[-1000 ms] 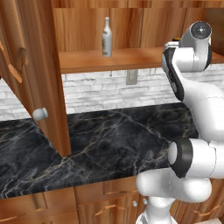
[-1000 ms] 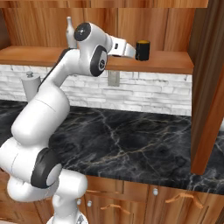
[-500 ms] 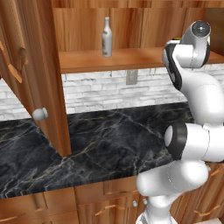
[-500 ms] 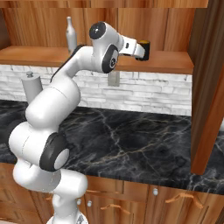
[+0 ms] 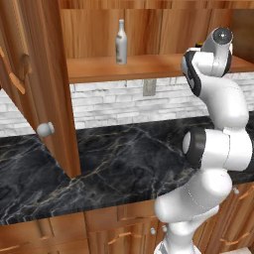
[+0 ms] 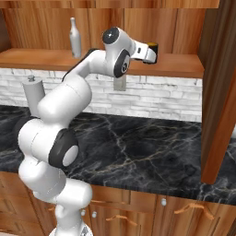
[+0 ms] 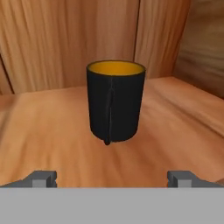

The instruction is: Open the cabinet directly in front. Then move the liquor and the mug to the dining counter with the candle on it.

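While spread wide, fingers (image 7: pixel 43 178) empty, short of mug (image 7: pixel 115 101).

Showing glossy white rounded arm (image 6: pixel 64 99) segments, wearing dark grey joint bands with silver round caps, ending in small grey finger tips (image 7: pixel 43 177).

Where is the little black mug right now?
The mug stands upright on the cabinet's wooden shelf, right in front of the open gripper, far to the right of the liquor.

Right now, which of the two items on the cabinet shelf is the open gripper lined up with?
The mug, short and black with a yellow inside, stands upright straight ahead of the gripper. The liquor, a slim pale bottle, stands farther along the shelf.
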{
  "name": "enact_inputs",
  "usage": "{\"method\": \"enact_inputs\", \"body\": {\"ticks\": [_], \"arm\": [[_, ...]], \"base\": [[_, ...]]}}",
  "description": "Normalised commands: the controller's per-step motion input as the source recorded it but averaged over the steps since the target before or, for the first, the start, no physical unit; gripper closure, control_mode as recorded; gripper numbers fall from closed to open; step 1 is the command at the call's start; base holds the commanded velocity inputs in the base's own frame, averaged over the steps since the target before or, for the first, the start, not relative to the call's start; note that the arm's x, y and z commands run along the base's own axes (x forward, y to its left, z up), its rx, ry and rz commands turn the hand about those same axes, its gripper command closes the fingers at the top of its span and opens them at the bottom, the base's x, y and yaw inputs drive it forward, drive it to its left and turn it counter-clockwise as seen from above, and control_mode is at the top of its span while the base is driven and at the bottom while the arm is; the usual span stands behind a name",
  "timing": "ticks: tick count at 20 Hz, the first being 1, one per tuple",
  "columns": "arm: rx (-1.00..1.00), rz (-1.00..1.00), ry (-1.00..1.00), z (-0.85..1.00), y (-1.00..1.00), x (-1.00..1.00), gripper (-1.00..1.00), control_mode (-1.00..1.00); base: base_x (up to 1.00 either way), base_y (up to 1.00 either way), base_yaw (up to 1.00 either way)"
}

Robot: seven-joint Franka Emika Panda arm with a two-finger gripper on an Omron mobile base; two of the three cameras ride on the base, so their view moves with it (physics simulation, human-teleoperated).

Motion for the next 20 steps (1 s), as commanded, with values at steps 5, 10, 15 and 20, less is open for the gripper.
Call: {"method": "enact_inputs", "body": {"ticks": [5, 10, 15, 20], "arm": [[0.01, 0.0, 0.0, -0.13, -0.13, 0.42, -1.0, -1.0], [0.01, 0.0, 0.0, -0.09, -0.23, 0.43, -1.0, -1.0], [0.01, 0.0, 0.0, -0.07, -0.14, 0.37, 1.0, -1.0], [0.0, 0.0, 0.0, 0.0, 0.0, 0.1, 1.0, -1.0]], "base": [[0.0, 0.0, 0.0], [0.0, 0.0, 0.0], [0.0, 0.0, 0.0], [0.0, 0.0, 0.0]]}}
